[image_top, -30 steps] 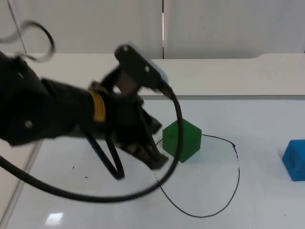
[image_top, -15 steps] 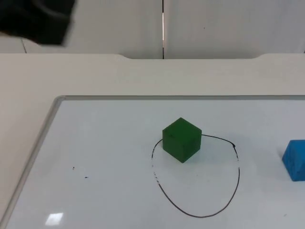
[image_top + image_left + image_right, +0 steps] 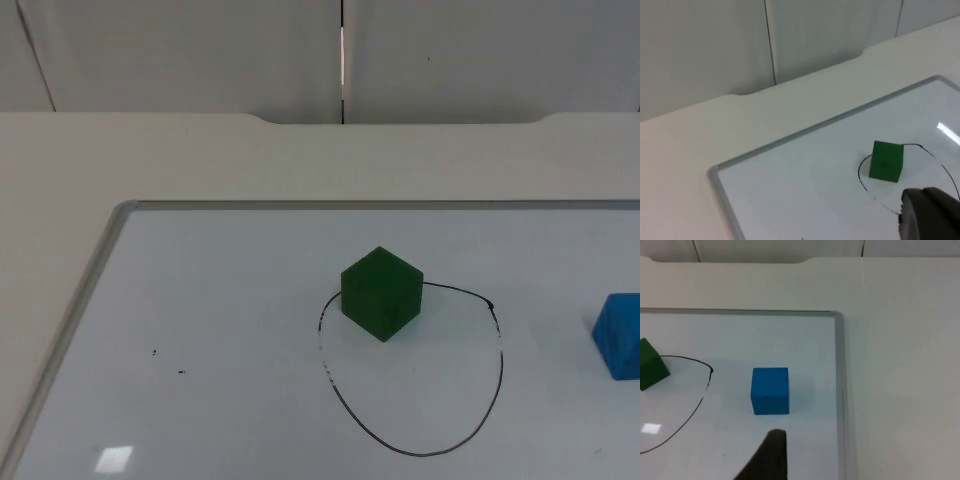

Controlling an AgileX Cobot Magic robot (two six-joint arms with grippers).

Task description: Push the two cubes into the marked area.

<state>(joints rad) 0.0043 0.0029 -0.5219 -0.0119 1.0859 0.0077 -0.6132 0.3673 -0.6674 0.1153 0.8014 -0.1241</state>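
Two cubes can be counted: one green cube (image 3: 381,294) and one blue cube (image 3: 619,335). One marked area (image 3: 412,372), drawn as a black loop, is seen on one whiteboard (image 3: 200,330) laid on the tabletop (image 3: 150,160).

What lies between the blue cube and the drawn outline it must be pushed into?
Nothing visible. Bare whiteboard separates the blue cube from the black outline. The green cube sits on the outline's far-left edge, away from that path.
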